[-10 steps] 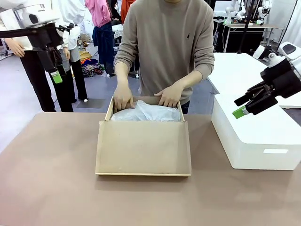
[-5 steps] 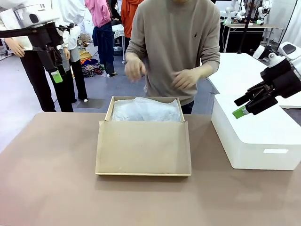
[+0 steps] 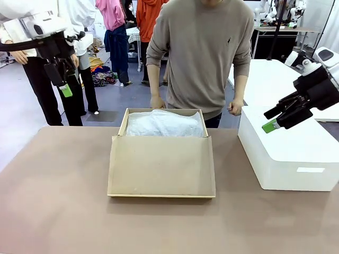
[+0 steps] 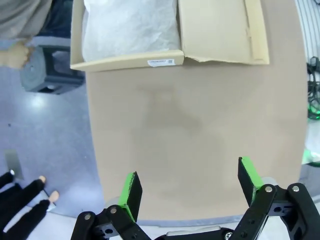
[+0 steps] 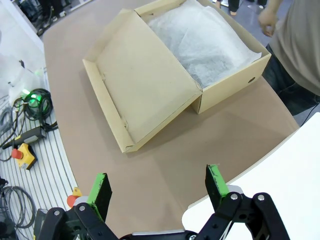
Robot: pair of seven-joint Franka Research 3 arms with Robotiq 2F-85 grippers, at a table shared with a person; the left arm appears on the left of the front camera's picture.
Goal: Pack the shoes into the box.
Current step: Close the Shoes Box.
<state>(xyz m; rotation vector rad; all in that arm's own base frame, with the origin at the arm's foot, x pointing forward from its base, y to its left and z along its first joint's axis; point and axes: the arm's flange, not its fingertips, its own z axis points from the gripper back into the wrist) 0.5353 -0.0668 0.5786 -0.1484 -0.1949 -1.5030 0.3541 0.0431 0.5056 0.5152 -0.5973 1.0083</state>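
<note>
Against the far edge of the desk (image 3: 53, 201), about midway along: the box (image 3: 123, 126), brown cardboard, open. Lid flap (image 3: 161, 164) hinged at the near wall and laid out toward the near edge, plain inner face up, its raised lip along the front. Inside the box, crumpled white tissue paper (image 3: 164, 124) covering the whole floor and rising to the rim; whatever may lie beneath it impossible to tell. Small white label on one short outer wall, seen from the left wrist.

Toward the right edge of the desk, a larger white box (image 3: 286, 159), closed, beside the brown one but not touching it.

Behind the far edge, a person (image 3: 204, 53) in a grey-beige sweater, standing upright, arms down. One hand (image 3: 157, 101) just behind the box's far left corner, the other hand (image 3: 235, 108) near the white box's far corner; neither one touching any cardboard.

Left tool (image 3: 63, 87) held high over the left part of the desk, fingers pointing down, jaws wide apart, nothing between the green pads. Right tool (image 3: 268, 119) raised over the white box at the right edge, fingers aimed leftward and slightly down, jaws likewise spread wide, holding nothing. Both well apart from the box.
</note>
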